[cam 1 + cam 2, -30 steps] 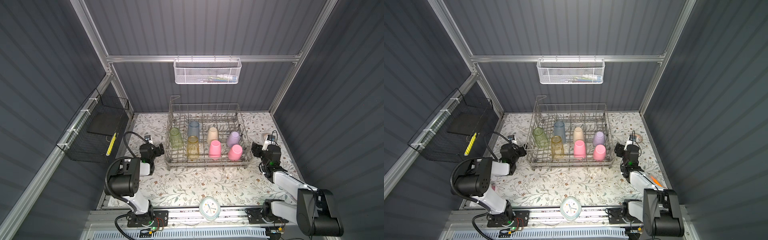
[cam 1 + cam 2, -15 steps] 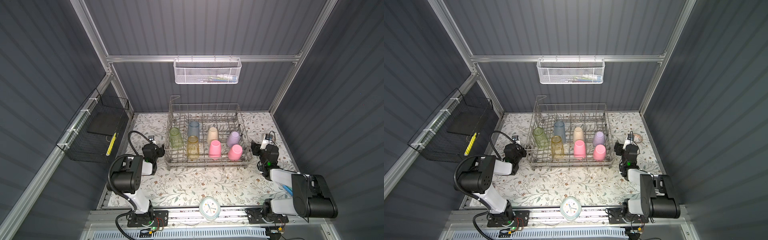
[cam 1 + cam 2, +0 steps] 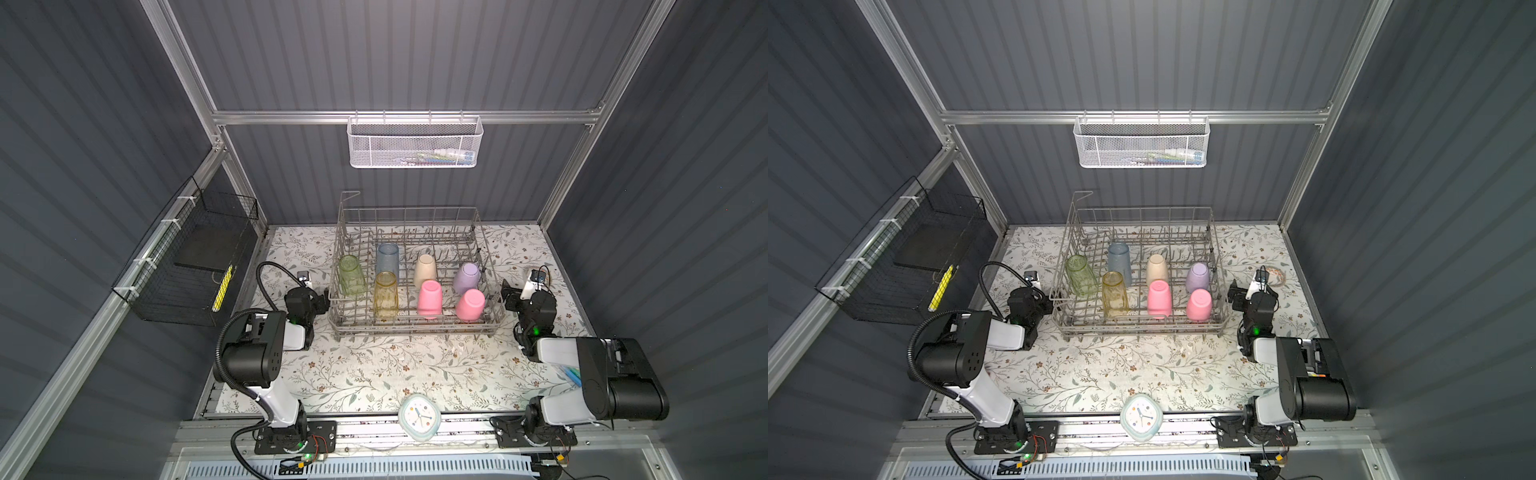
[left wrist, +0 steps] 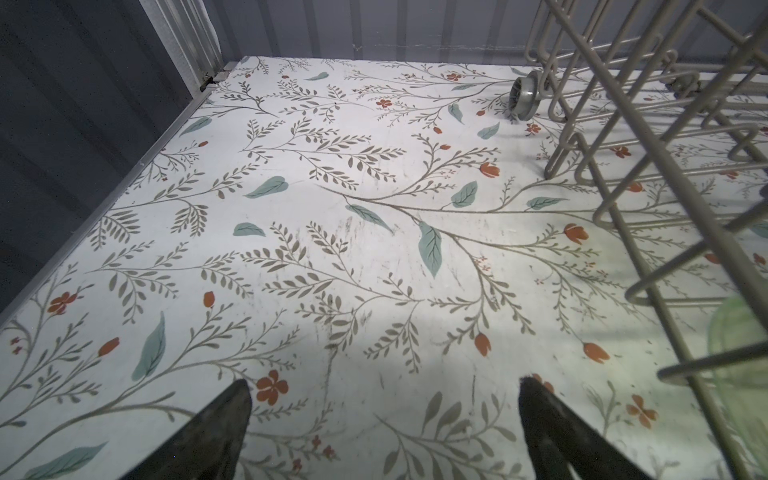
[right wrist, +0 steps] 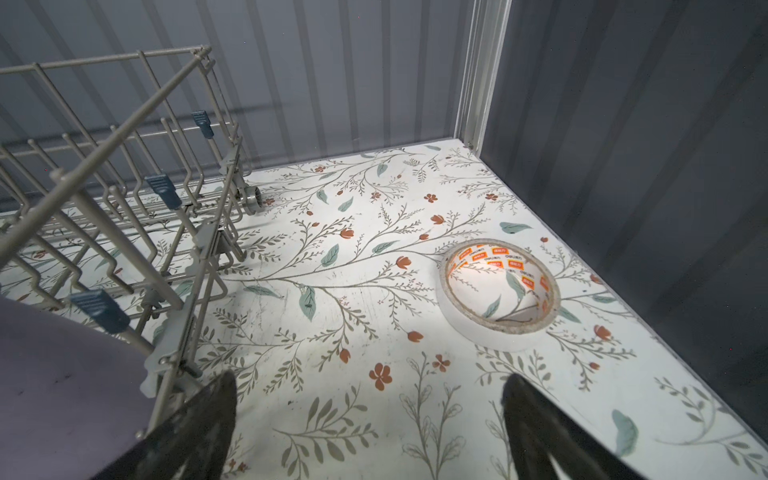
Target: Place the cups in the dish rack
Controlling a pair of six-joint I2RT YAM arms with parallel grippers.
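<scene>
**Seven cups racked; both my grippers spread wide and empty**

In the wrist views, my left gripper [image 4: 382,384] and my right gripper [image 5: 368,378] each show two dark fingers set wide apart. Only the floral mat [image 3: 395,365] lies between them.

In both top views the dish rack [image 3: 415,328] stands toward 12 o'clock on the mat, with my left gripper just beside it at 9 o'clock and my right at 3 o'clock. All seven cups stand inside it.
- **9 o'clock half:** the green cup [image 3: 352,281], blue cup [image 3: 387,259] and yellow cup [image 3: 385,295].
- **3 o'clock half:** the beige cup [image 3: 425,270], lavender cup [image 3: 466,277], middle pink cup [image 3: 429,298] and outer pink cup [image 3: 470,304].

**Writing.** The tape roll [image 5: 494,338] carries orange-and-white labels round its inner core, with lettering too small to read. The clock [image 3: 417,422], at 6 o'clock on the front rail, shows a dial whose numerals I cannot read.

**View differences.**
- Only the right wrist view shows the tape labels and the blue clips [image 5: 160,195] on the rack tines.
- In a top view the tape roll [image 3: 1277,274] is a small ring at 2 o'clock of the rack, partly behind my right wrist.
- The left wrist view shows a grey rack wheel [image 4: 523,99] and an edge of the green cup through the wires.
- Only the top views show all seven cups together.
</scene>
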